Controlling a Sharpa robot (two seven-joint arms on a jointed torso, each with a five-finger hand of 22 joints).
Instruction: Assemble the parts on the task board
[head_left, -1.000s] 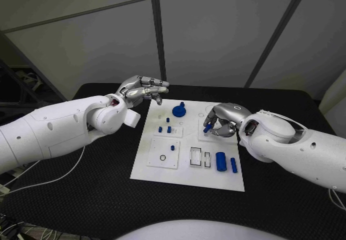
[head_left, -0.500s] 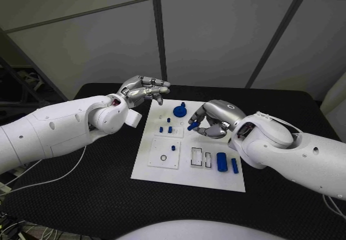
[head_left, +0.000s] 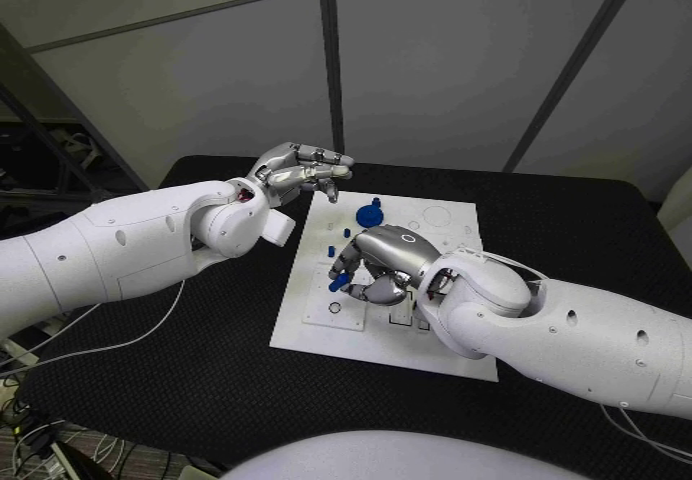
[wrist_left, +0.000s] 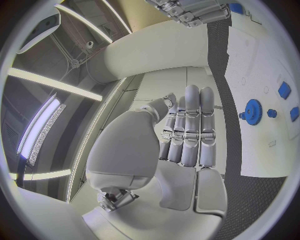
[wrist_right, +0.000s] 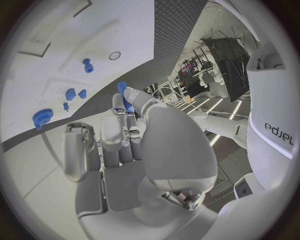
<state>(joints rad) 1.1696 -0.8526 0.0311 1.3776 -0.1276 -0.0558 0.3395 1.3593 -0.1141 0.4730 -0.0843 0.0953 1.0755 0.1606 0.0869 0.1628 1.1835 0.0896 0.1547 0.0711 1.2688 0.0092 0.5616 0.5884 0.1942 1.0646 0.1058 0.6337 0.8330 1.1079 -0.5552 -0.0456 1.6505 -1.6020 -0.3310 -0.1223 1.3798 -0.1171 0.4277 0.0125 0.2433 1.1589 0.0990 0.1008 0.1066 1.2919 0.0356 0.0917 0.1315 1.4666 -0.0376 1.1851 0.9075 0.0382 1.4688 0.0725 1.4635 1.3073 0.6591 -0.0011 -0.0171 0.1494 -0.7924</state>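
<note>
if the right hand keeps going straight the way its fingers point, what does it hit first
Probably the task board: the right hand holds a blue part low over the board's left half. Depth is unclear, so the exact spot cannot be told.

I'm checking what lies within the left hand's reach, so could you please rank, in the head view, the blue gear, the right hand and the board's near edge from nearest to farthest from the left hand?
1. Blue gear, at the board's far end, just beside the left hand.
2. Right hand, over the middle of the task board, holding a blue part.
3. Board's near edge, toward the robot.
</note>
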